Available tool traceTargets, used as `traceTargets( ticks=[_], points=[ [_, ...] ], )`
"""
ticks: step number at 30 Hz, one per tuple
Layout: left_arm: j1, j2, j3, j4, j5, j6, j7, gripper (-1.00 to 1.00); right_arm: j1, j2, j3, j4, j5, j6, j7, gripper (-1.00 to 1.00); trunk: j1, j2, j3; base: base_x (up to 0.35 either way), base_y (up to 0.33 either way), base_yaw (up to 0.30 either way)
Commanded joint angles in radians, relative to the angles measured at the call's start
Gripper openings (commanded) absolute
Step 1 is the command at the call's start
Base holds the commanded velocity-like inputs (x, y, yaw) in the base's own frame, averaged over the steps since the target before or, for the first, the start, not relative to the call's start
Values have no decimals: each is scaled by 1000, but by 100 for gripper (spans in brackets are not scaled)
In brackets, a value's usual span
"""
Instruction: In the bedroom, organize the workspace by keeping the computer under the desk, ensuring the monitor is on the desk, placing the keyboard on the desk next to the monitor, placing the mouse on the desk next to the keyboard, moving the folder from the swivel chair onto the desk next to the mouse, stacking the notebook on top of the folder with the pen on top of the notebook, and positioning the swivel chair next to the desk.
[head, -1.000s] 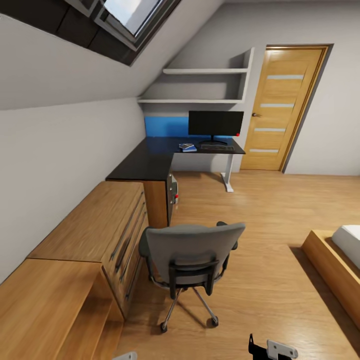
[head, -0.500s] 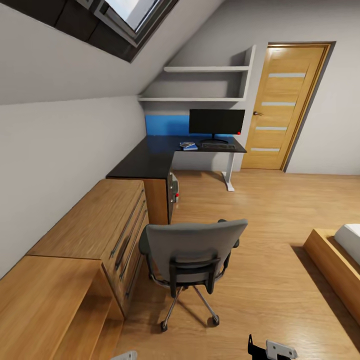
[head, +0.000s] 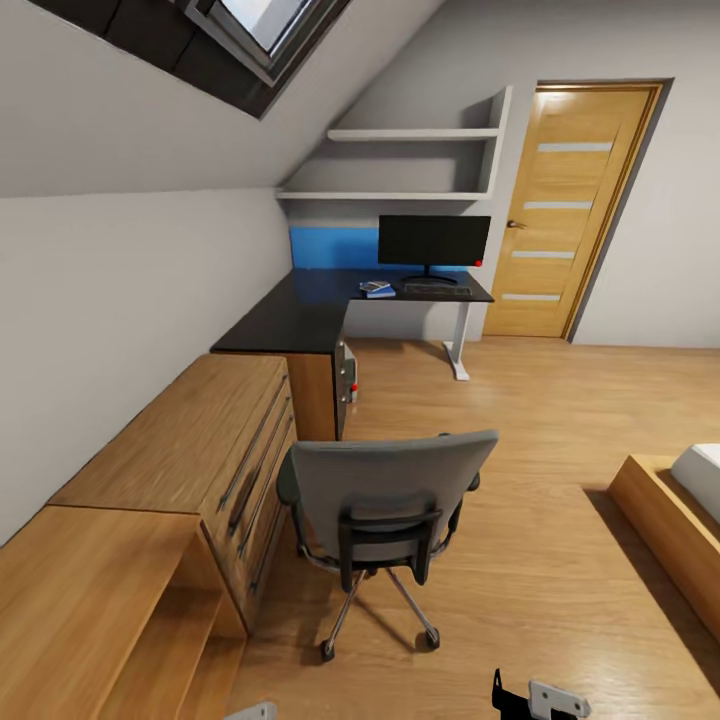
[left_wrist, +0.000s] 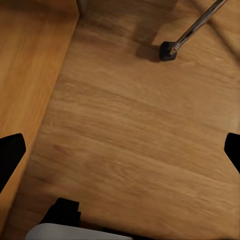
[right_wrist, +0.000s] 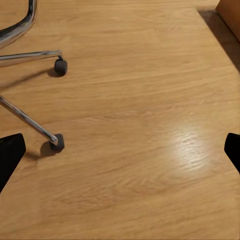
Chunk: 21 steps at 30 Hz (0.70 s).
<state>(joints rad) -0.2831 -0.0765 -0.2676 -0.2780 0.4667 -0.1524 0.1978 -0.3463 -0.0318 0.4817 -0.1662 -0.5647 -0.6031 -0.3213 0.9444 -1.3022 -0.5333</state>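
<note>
Our left end effector (left_wrist: 120, 145) hangs low over the wooden floor (left_wrist: 135, 125), its two black fingertips (left_wrist: 10, 152) spread wide apart and holding nothing; a chrome leg and caster of the swivel chair (left_wrist: 172, 49) lie ahead of it, and the wooden cabinet (left_wrist: 27, 70) runs along one side. Our right end effector (right_wrist: 120, 150) is likewise parted and empty above the floor, with two chrome legs and casters of the chair close by. From the head view, we see the swivel chair (head: 385, 500) standing on the floor with its grey back turned toward us, just beside the wooden cabinet (head: 190, 450) with long bar handles and well apart from the far end of the desk (head: 300, 320). On that glossy black desk the monitor (head: 434, 243) stands upright, with the keyboard (head: 436, 289) in front of it and the folder (head: 377, 291) to its left; something small lies on the folder, too small for us to identify. Wall shelves (head: 410, 165) hang above, a wooden door (head: 567, 210) stands to the right, and a bed (head: 680, 520) sits at the right edge. We can read no writing.
</note>
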Motion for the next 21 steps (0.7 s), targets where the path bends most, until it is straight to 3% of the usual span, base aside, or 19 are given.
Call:
traceTargets(
  ticks=[1,21],
  points=[
    [-1,0,-9,0,7,-4,6,100,0,0,8,-1,-3,0,-8,100,4,-8,-4,0,0,0],
    [-1,-14,-10,0,4,-4,6,100,0,1,9,-1,-1,0,-7,100,81,-148,-61,0,0,-68]
  ],
)
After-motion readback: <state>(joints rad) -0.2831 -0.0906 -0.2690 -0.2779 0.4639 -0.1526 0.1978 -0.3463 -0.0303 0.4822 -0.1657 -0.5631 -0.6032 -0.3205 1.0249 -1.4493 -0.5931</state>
